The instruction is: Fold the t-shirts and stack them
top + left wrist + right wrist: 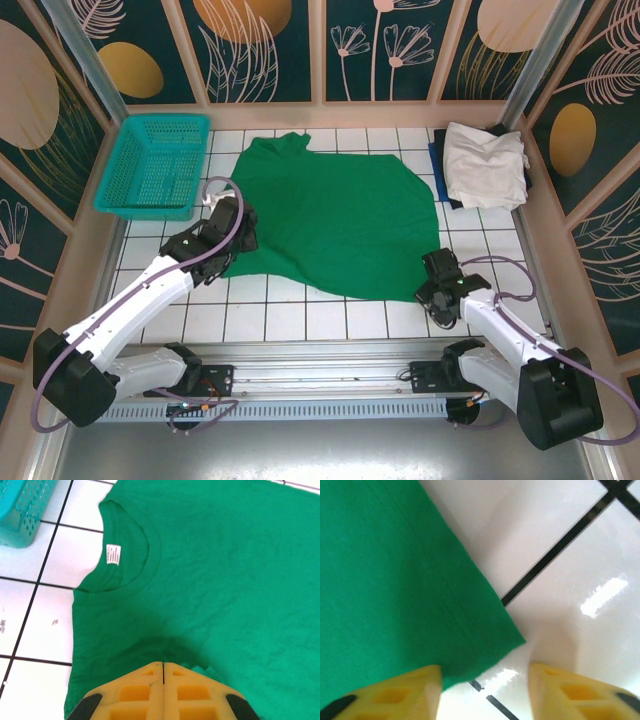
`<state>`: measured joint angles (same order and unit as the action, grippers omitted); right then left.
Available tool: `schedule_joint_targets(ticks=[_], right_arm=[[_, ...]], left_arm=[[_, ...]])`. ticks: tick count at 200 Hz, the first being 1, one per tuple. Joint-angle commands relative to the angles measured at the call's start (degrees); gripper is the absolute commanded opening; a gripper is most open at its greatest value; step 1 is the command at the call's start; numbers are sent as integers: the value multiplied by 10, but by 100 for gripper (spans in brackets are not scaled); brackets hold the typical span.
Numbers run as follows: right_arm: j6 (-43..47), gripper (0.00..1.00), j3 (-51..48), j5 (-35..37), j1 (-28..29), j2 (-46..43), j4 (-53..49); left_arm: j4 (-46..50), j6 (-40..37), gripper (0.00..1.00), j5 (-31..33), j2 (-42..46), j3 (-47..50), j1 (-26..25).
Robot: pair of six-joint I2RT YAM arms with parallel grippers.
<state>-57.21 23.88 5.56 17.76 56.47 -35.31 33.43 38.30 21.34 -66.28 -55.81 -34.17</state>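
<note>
Inside the collar (pixel 152 550) of the green t-shirt (pixel 225 580) sits a white label (pixel 113 554).

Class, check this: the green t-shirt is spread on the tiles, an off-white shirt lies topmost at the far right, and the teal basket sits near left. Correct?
No. The top external view shows the teal basket at the far left, not near left. The green t-shirt is spread on the tiles, and the off-white shirt lies topmost at the far right.

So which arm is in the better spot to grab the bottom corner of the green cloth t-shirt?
Right. The right gripper stands open around the hem corner of the emerald green cloth t-shirt; the left gripper is shut on cloth by the collar.
</note>
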Motion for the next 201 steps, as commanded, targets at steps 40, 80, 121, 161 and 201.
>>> schedule_joint_targets(ticks=[40, 80, 121, 161, 201], right_arm=[[46, 23, 27, 21, -39, 22, 45], [72, 0, 59, 20, -54, 8, 28], [103, 0, 117, 12, -63, 14, 16], [111, 16, 139, 8, -59, 34, -19], [15, 39, 26, -1, 0, -8, -6]], left_arm=[[3, -28, 0, 26, 1, -48, 3], [3, -34, 0, 32, -6, -65, 3], [5, -50, 0, 49, -27, -99, 3], [10, -58, 0, 53, -59, -129, 3], [-12, -43, 0, 38, -52, -91, 3]])
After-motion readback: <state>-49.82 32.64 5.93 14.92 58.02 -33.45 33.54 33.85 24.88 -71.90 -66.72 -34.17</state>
